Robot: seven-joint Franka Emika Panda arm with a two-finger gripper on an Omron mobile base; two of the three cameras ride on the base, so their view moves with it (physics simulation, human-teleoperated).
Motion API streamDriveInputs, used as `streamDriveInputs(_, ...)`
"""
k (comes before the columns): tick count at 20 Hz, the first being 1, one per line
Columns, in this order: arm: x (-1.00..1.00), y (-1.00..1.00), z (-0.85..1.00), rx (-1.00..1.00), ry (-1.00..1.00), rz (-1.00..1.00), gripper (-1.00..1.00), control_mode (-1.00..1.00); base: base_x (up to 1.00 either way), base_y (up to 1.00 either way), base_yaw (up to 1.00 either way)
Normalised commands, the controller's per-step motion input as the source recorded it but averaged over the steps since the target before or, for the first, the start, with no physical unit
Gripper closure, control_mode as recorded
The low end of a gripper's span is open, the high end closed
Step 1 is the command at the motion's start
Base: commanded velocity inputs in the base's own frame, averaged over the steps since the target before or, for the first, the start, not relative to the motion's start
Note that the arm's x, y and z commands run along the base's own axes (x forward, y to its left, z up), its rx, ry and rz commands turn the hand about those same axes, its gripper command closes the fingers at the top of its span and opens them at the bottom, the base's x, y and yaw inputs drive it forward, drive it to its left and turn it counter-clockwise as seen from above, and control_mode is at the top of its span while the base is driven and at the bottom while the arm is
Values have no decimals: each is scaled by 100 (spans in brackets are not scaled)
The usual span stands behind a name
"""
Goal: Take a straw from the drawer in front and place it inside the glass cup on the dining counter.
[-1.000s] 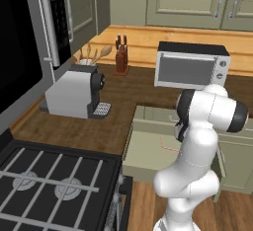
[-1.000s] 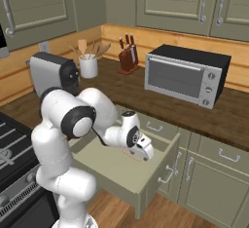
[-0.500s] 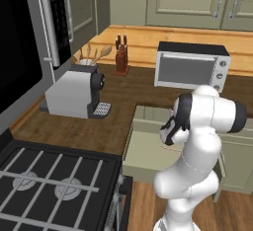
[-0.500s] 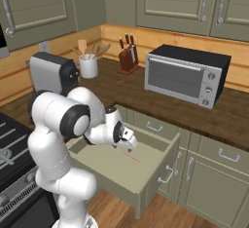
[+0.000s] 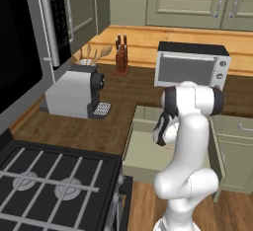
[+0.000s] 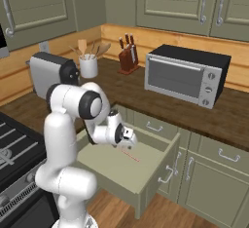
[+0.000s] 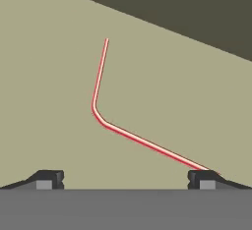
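Since one second ago your arm has shifted the gripper (image 6: 130, 135) a little left within the open drawer (image 6: 160, 171); from the left base view the hand hangs over the drawer interior; from the right base view the straw (image 6: 130, 156) lies on the drawer floor just beside the fingers; from the hand view the jaws stand wide, the straw's long part runs to the right fingertip (image 7: 203, 177); center it before you close.

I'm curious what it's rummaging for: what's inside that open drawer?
A thin red straw with a bent end lies on the drawer's pale floor, below the open gripper. The arm covers part of the floor.
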Motion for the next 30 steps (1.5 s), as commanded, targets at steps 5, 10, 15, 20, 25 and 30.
streamDriveInputs(5, 19, 8, -49, 2, 0, 15, -100, -100, 0, 0, 0)
streamDriveInputs(10, 28, 0, -33, 2, 0, 11, -100, -100, 0, 0, 0)
streamDriveInputs(15, 51, 0, -9, 1, 0, 9, -100, -100, 0, 0, 0)
streamDriveInputs(20, 47, 0, 0, 0, 0, 6, -100, -100, 0, 0, 0)
streamDriveInputs(25, 3, -1, 21, 0, 0, 0, -100, -100, 0, 0, 0)
streamDriveInputs(30, -3, 0, 34, 2, 2, -1, -100, -100, 0, 0, 0)
